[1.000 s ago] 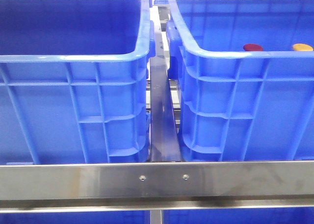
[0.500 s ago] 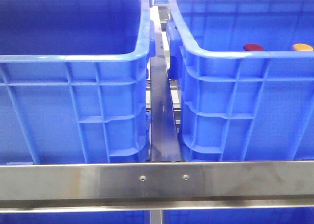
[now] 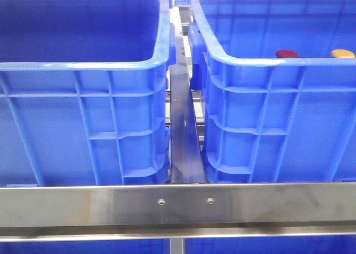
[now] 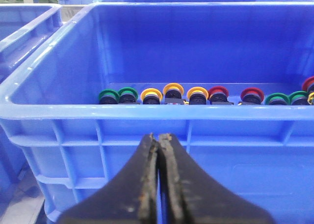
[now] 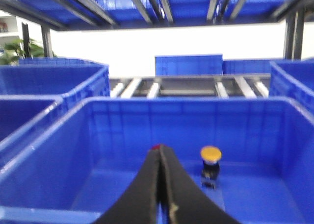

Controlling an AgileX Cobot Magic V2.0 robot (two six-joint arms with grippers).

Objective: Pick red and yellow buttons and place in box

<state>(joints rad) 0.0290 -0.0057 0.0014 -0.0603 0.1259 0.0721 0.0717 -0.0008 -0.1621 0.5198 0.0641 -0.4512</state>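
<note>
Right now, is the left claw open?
No: in the left wrist view the left claw has its fingers pressed together outside the blue crate.

Your only way into either blue crate [image 3: 83,115] is from above, since the thick rims and tall ribbed walls block the sides. The metal rail [image 3: 183,137] fills the narrow gap between them. Inside the right crate [image 3: 278,120], the floor around the red button [image 3: 287,54] and yellow button [image 3: 343,54] looks bare, though the near wall hides most of it.

Bright blue crates [image 3: 83,115] (ribbed), one dark red button [image 3: 286,54], one yellow-orange [image 3: 342,54].
</note>
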